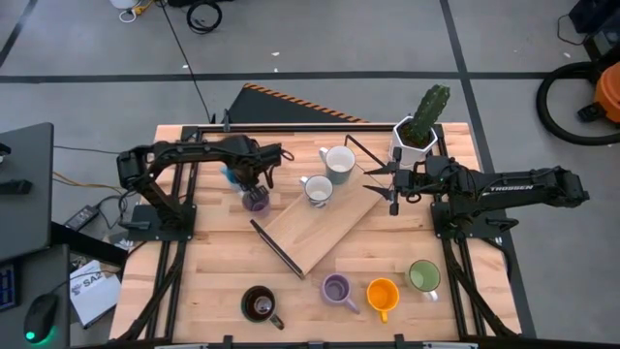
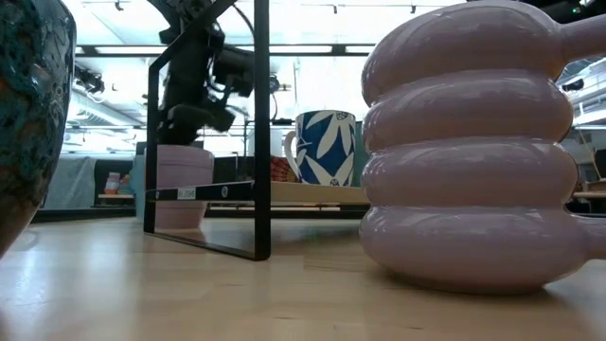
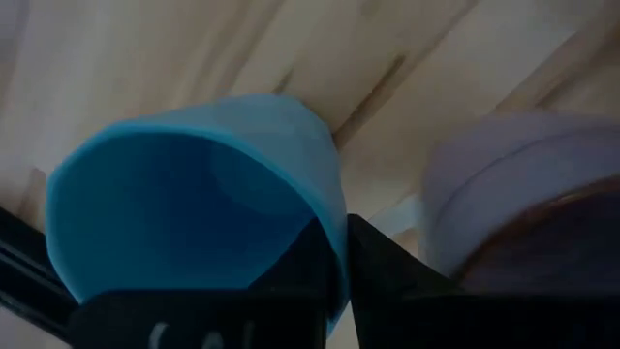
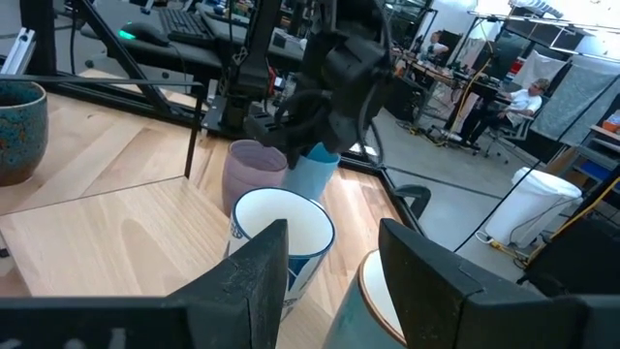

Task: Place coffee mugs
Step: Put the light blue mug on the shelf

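Left gripper (image 1: 254,176): over the table's rear left, fingers pinched on the wall of a bright blue mug (image 3: 194,199), held tilted above the wood; one finger (image 3: 383,276) outside the rim, the other inside.
Lilac mug (image 1: 256,201): upright on the table just beside the blue mug, near the left end of the board (image 1: 320,228); seen also in the right wrist view (image 4: 254,174) beside the blue mug (image 4: 315,174).
Right gripper (image 1: 380,182): hovering by the board's right end, fingers (image 4: 257,271) spread apart, nothing between them.
White mug with blue leaf pattern (image 1: 317,190): upright on the board's rear part; in the low view (image 2: 327,147) standing on the raised board.
Pale grey mug (image 1: 339,163): upright just behind the white mug, near the board's rear edge; whether on the board or beside it cannot be told.
Front row on the table, left to right: dark mug (image 1: 260,305), second lilac mug (image 1: 336,290), orange mug (image 1: 383,295), green mug (image 1: 423,277), all upright and apart from one another.
Second lilac mug fills the low view's right (image 2: 473,142), ribbed body.
Cactus pot (image 1: 415,141): white, at the rear right, behind the right gripper.
Table (image 1: 194,291): pale wood.
Person (image 4: 528,97): seated far off in the room.
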